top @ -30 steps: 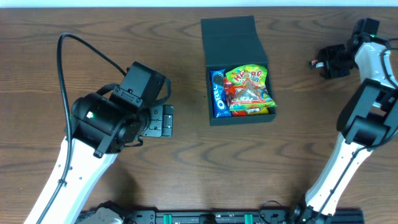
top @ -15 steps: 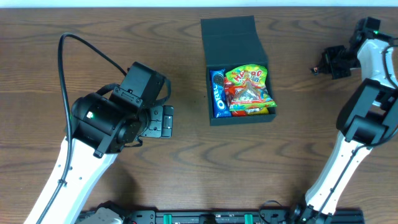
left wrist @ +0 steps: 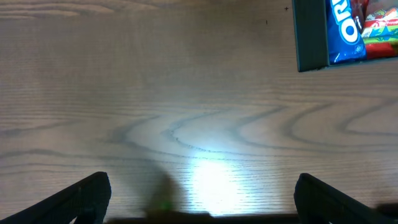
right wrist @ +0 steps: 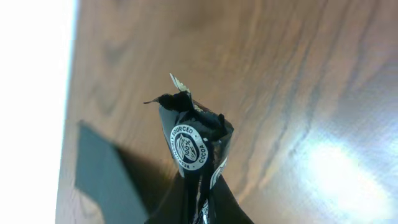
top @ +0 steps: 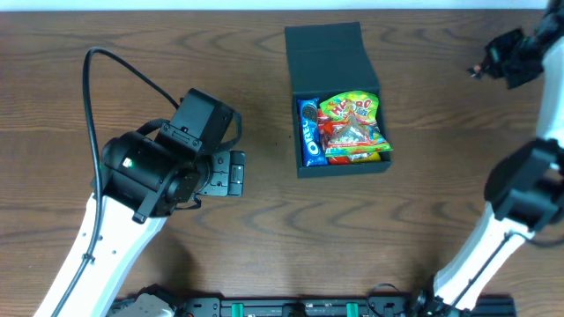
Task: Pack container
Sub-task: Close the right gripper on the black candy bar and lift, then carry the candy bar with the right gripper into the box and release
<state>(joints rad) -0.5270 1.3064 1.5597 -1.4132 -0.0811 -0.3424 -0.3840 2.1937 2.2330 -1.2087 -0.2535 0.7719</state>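
Wood-grain table (top: 132,35), container (top: 342,169) centre-rear, lid (top: 324,51) laid open behind it, snacks inside
L gripper (top: 231,172) spread wide over bare tabletop, nothing in it, well left of container. R gripper (top: 509,60) far rear-right, clenched on dark cocoa-seal packet (right wrist: 196,140). I note Oreo pack (top: 308,132) and green-red gummy bag (top: 352,123) side by side in container

The container (top: 339,169) sits mid-worktop (top: 264,229), its lid flat behind it. Inside, the Oreo packet (top: 307,132) lies left of the candy bag (top: 354,123). The left pincer (top: 233,172) is well left of it, and the right pincer (top: 493,63), gripping a cocoa packet (right wrist: 194,144), is far right.
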